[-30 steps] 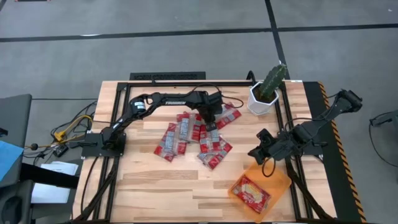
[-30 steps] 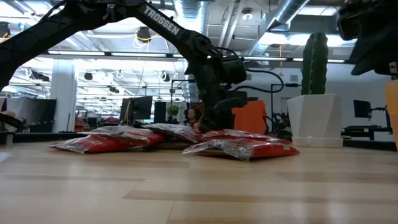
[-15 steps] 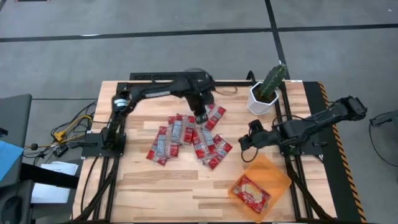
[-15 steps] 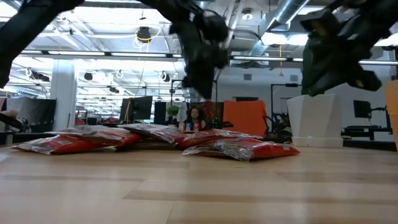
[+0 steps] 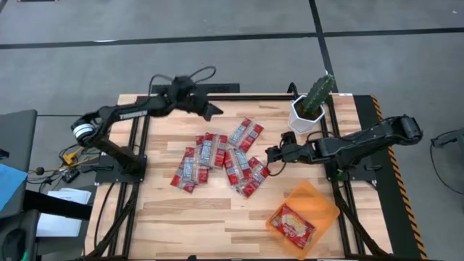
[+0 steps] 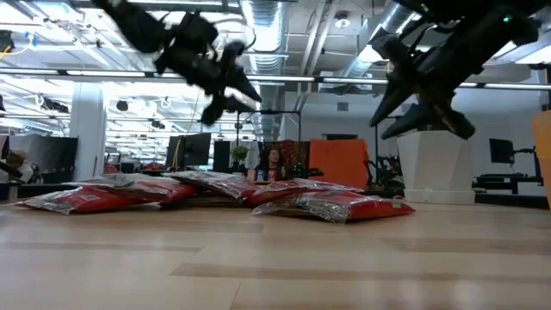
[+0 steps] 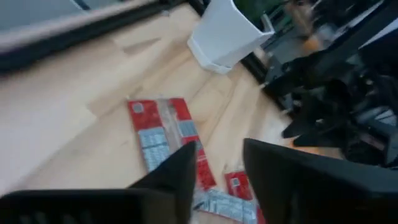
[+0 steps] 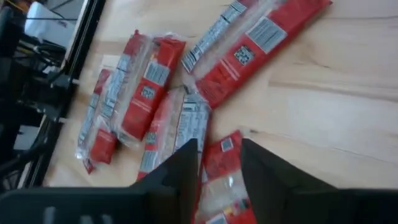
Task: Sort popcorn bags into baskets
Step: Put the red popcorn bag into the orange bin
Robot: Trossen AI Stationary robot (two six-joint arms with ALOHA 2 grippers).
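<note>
Pulled back from the popcorn bags (image 5: 221, 159) to the bench's far edge: left gripper (image 5: 215, 110), parted, empty. Moved in beside that heap, also parted and empty: right gripper (image 5: 269, 156). Next pick probably right's; basket (image 5: 322, 206) holds one bag.

Flat red foil popcorn packets (image 5: 221, 159) lie scattered mid-bench on the pale wooden bench (image 5: 167, 217). A shallow translucent orange plastic basket (image 5: 317, 199) holds one. The right pincer (image 5: 271, 156) hovers beside the scatter, the left pincer (image 5: 214, 111) near the far edge.
</note>
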